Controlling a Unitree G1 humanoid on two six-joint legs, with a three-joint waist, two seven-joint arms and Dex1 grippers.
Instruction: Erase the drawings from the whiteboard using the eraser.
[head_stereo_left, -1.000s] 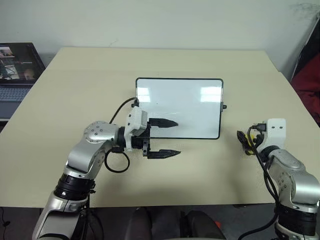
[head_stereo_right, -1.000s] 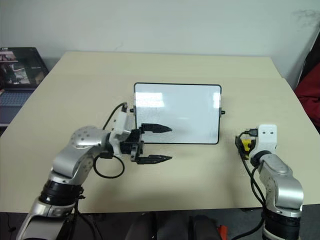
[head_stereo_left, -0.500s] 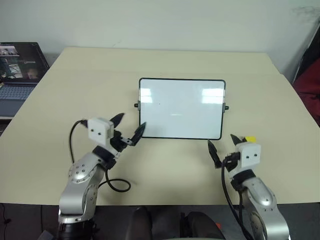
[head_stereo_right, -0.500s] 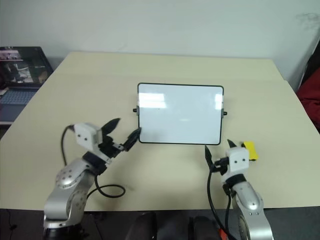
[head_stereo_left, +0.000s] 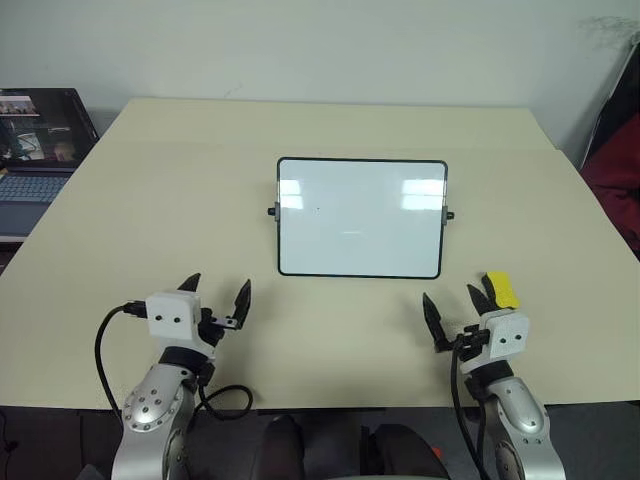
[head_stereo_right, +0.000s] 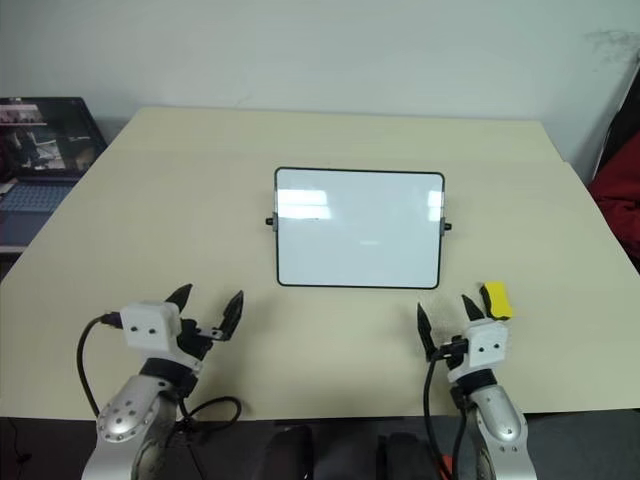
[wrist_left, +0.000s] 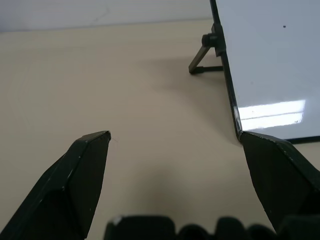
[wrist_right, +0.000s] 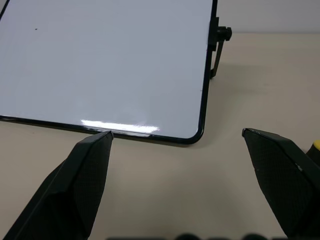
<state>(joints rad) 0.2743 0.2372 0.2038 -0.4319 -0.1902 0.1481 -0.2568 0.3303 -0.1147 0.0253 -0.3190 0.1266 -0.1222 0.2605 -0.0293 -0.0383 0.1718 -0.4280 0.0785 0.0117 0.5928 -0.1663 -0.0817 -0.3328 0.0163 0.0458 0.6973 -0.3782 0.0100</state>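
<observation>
Now the eraser (head_stereo_left: 501, 290) lies just beside the right gripper's (head_stereo_left: 455, 308) spread, empty fingers (head_stereo_left: 431, 318).

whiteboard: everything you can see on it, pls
The whiteboard is a rectangular glossy white panel in a thin black frame with rounded corners and a small black knob on each short side. It stands propped at a tilt on the tan table, a thin black strut showing behind each short side in the wrist views. Its face looks wiped clean apart from one tiny dark speck toward the upper left; ceiling lights glare off it. Neither claw touches it.
</observation>
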